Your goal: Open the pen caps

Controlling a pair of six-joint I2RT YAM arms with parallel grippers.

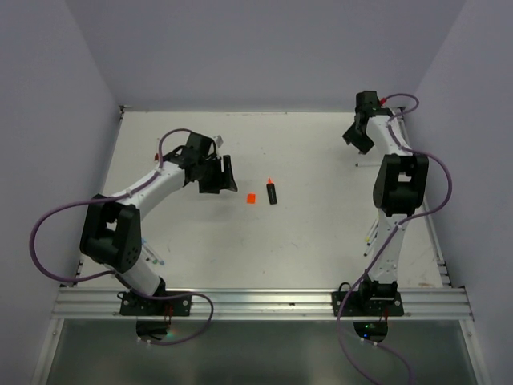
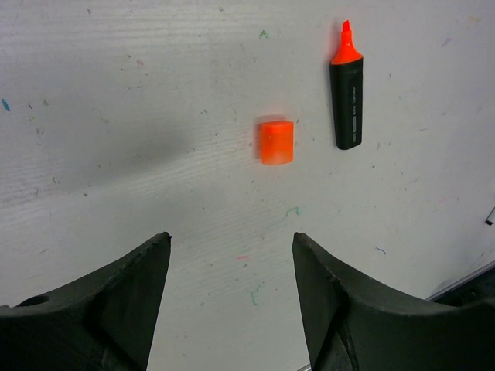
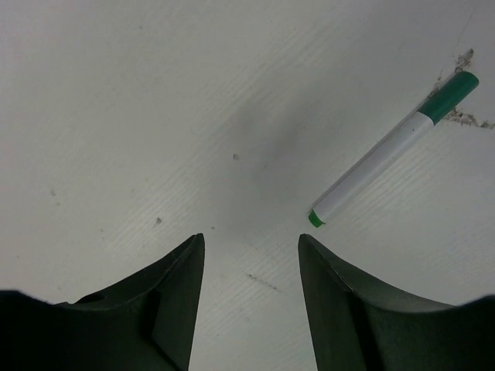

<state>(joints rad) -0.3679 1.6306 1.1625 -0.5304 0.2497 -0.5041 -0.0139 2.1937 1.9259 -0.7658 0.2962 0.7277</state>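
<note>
- My left tool (image 2: 230, 241) is open and empty, hovering over the middle of the tabletop (image 1: 321, 241).
- The orange cap (image 2: 277, 142) lies off its marker (image 2: 347, 93). The two sit just beside each other but apart, and the marker's orange tip is bare, so I judge that one done.
- My right tool (image 3: 251, 241) is also open with nothing between its fingers, up by the far right corner.
- The green pen (image 3: 379, 162) lies flat just ahead of it and to one side, not between the fingers. Its green cap (image 3: 452, 94) looks to be still on, pointing away from me.
- More pens (image 1: 369, 237) lie near the right edge beside my right arm. I cannot tell whether they are capped.
- Risk: the pen is much thinner than my fingers, so an off-centre close could roll it or flick it away.
- Risk: if I pinch across the joint of cap and barrel, I lock them together and the cap will not come off.
- Risk: pulling a cap needs both tools, and my left tool is well apart from the pen. A one-sided tug would only drag the pen along.
- Risk: bringing my left arm across could knock the marker and smear its tip on the tabletop.
</note>
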